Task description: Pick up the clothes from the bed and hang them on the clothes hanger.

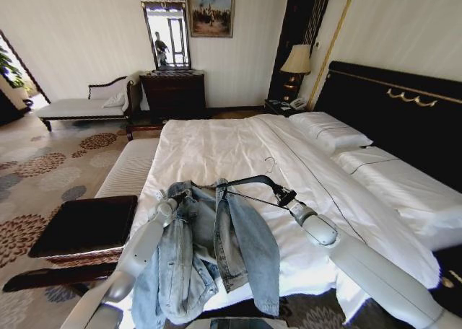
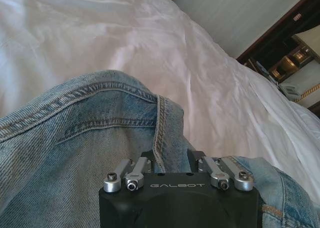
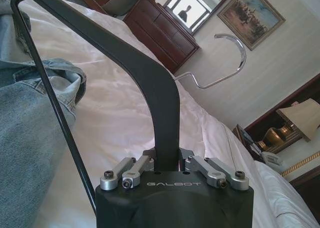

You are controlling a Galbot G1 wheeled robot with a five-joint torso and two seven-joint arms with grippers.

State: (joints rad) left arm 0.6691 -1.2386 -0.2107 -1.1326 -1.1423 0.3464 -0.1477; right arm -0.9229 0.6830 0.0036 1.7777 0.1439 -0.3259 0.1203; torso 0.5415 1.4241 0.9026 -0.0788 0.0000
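Observation:
The light-blue denim jacket hangs bunched over the foot of the white bed, its collar end lifted. My left gripper is closing on the denim near a shoulder seam; the left wrist view shows the gripper's jaws around the jacket at that seam. The black hanger is held level above the sheet, its silver hook pointing toward the far wall. My right gripper is shut on one hanger arm. The hanger's far end reaches the jacket at its collar opening.
A dark low bench stands left of the bed's foot. Farther back are a pale chaise and a dark dresser with mirror. Pillows, the black headboard and a bedside lamp are on the right.

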